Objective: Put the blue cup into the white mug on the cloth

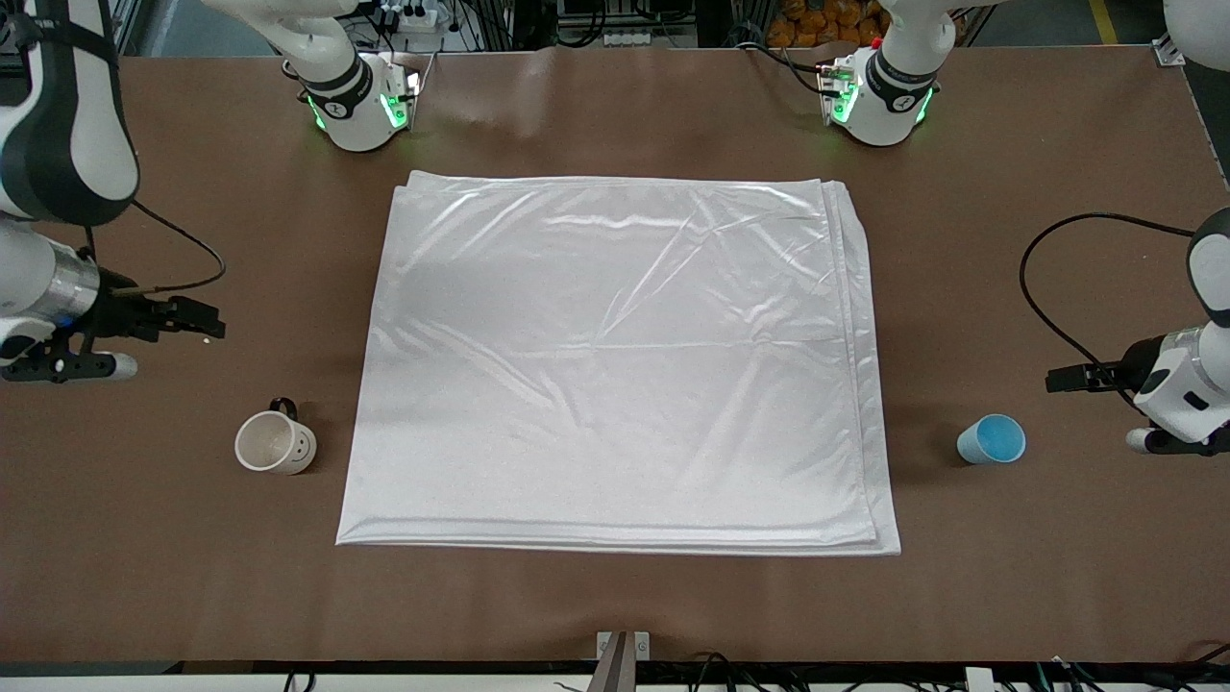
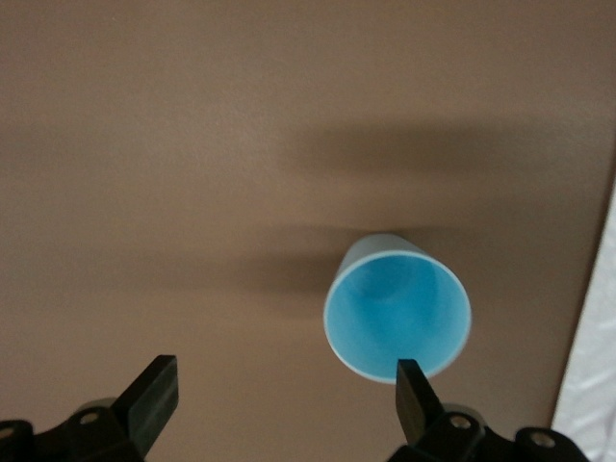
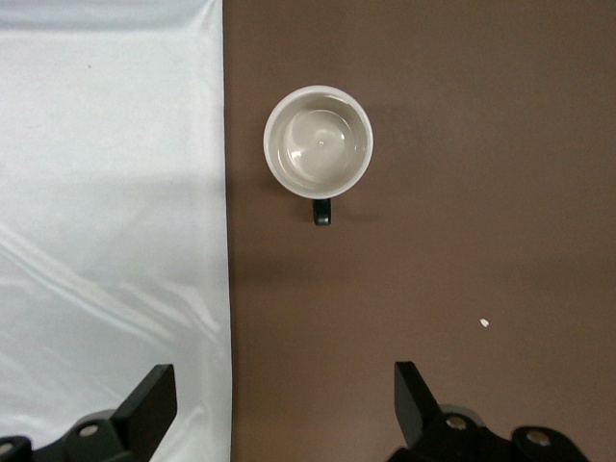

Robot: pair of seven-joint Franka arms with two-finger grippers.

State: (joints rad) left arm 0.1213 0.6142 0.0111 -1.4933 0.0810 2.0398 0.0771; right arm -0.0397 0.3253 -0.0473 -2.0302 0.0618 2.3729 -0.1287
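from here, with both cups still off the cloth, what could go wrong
1. The white mug stands on bare table beside the cloth, so it may need moving first; its small black handle gives little to grip.
2. The blue cup looks light; the open left gripper is off-centre to it and could tip it.
3. The cloth looks slick and creased, so a mug set there might slide. The open right gripper hangs over the table.

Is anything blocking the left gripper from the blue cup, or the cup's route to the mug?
Nothing visible does. The left gripper hangs open over bare table beside the blue cup. Between the cup and the white mug lies only the flat cloth; both stand off it.
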